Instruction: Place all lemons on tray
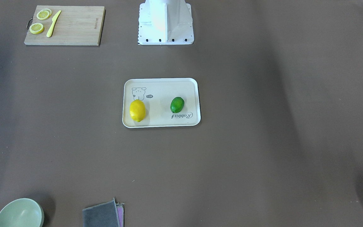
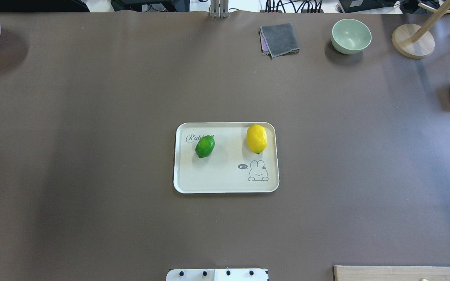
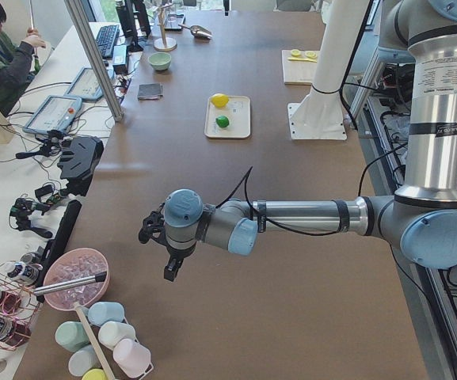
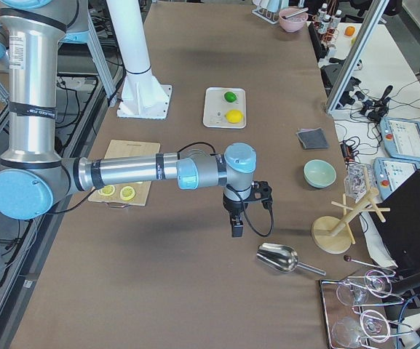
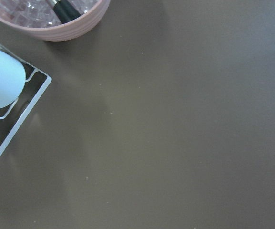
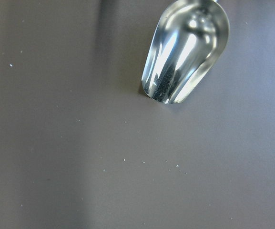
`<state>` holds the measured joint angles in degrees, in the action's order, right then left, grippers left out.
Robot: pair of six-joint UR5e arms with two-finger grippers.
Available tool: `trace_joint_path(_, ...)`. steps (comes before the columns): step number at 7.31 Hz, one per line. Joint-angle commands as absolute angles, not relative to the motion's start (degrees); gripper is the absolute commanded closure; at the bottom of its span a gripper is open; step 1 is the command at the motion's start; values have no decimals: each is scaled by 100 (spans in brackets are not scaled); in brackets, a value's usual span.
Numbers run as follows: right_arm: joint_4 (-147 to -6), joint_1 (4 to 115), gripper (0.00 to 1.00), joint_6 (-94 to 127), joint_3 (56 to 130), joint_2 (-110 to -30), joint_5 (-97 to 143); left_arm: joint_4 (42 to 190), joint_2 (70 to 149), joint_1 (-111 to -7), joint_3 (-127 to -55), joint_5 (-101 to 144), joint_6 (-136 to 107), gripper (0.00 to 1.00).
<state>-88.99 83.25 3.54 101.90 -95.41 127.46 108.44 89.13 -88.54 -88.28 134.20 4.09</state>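
The cream tray (image 2: 225, 177) with the rabbit drawing lies at the table's middle, also in the front view (image 1: 162, 94). The yellow lemon (image 2: 256, 138) and the green lemon (image 2: 205, 146) both lie on it, apart from each other; they also show in the front view (image 1: 137, 110) (image 1: 177, 104). My left gripper (image 3: 170, 265) hangs over bare table far from the tray, near the pink bowl. My right gripper (image 4: 236, 225) hangs over the table near the metal scoop. Both show only in side views, so I cannot tell whether they are open or shut.
A wooden cutting board (image 1: 65, 25) with lemon slices and a yellow knife lies beside the robot base (image 1: 165, 22). A green bowl (image 2: 350, 36), a grey cloth (image 2: 279, 39), a wooden stand (image 2: 412, 41), a metal scoop (image 6: 185, 52) and a pink bowl (image 5: 56, 19) stand along the edges.
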Motion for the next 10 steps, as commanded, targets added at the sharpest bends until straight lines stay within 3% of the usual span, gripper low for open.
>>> trace_joint_path(1,-9557,8989,0,185,10283,-9528,13157,10600,8834,-8877,-8877,13412,587,1)
trace_joint_path(3,-10061,9149,0,-901,10327,-9571,13009,10573,8317,-8921,-9121,14286,598,1)
trace_joint_path(7,-10002,9132,0,-905,10275,-9650,12691,8784,8569,-8903,-9753,13515,615,1)
trace_joint_path(10,-10002,9106,0,-932,10266,-9650,12683,8534,8350,-9009,-10396,13314,598,1)
